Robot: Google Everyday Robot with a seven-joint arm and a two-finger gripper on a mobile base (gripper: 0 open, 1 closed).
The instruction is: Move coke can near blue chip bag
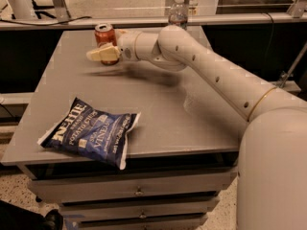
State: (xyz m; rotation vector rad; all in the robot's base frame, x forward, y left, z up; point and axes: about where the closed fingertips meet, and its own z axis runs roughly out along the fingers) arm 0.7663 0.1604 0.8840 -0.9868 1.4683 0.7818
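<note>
The red coke can point(104, 34) stands upright near the far left edge of the grey table point(158, 114). My gripper point(103, 46) is at the can, reaching in from the right. It is open, with one cream finger point(101, 54) in front of the can's lower part and the other behind it, mostly hidden. The blue chip bag point(91, 133) lies flat near the table's front left corner, well apart from the can. My white arm point(206, 71) stretches across the table from the right.
A clear plastic water bottle point(178, 12) stands at the table's far edge, behind my arm. Drawers point(139, 191) sit under the table top. A rail and metal frame legs run behind the table.
</note>
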